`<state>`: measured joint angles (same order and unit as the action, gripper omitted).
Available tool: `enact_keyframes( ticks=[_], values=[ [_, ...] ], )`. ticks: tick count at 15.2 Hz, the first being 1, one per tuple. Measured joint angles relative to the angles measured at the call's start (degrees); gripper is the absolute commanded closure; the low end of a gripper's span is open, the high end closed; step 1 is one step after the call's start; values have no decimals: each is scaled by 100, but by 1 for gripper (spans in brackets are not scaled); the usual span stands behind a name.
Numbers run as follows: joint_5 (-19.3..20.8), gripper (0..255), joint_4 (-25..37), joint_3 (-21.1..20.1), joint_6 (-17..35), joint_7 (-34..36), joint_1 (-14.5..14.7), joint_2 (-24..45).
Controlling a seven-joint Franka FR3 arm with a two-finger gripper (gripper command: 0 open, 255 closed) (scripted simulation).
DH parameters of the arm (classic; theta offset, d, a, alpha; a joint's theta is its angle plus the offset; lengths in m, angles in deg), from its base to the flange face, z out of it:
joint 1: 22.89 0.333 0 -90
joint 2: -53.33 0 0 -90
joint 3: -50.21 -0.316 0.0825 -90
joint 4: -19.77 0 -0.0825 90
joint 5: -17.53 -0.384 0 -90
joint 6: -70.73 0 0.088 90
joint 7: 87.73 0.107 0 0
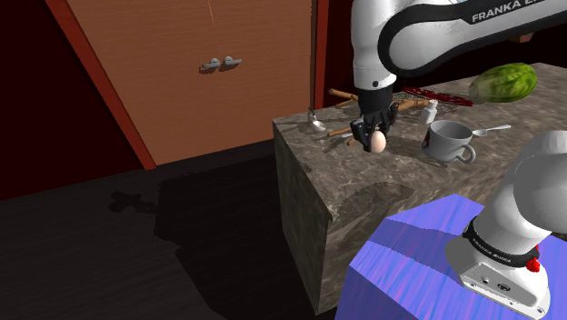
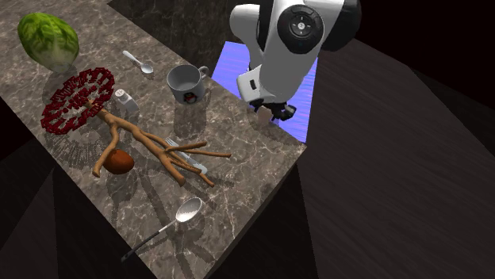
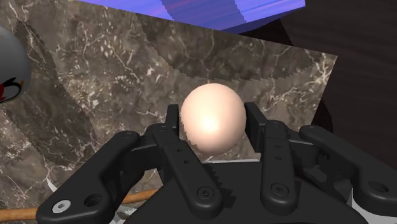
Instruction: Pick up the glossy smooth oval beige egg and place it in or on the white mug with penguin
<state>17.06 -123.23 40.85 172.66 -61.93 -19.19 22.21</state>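
A smooth beige egg (image 3: 212, 118) sits clasped between my black fingers, and my gripper (image 3: 213, 121) is shut on it. In the shoulder view the egg (image 1: 378, 142) hangs under the gripper (image 1: 376, 135), a little above the marble counter (image 1: 382, 195). The white mug (image 1: 448, 141) stands upright on the counter to the shoulder view's right of the egg, handle toward the stand. Its penguin mark faces the second exterior view, where the mug (image 2: 186, 83) stands near the counter's edge. From the wrist, a bit of the mug (image 3: 9, 63) shows off to one side.
On the counter lie a green lettuce (image 2: 47, 38), a red wire trivet (image 2: 77, 98), a small shaker (image 2: 125, 101), a forked brown branch (image 2: 151, 147), a brown lump (image 2: 119, 162) and two spoons (image 2: 170, 222) (image 2: 138, 62). The blue stand (image 1: 409, 264) adjoins the counter.
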Motion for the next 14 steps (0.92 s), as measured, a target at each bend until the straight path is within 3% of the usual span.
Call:
enact_keyframes(
  ticks=[7,14],
  values=[
    [6,255,448,26,-553,-28,-1,-107],
    [456,255,-41,656,-782,-773,-301,-870]
  ],
)
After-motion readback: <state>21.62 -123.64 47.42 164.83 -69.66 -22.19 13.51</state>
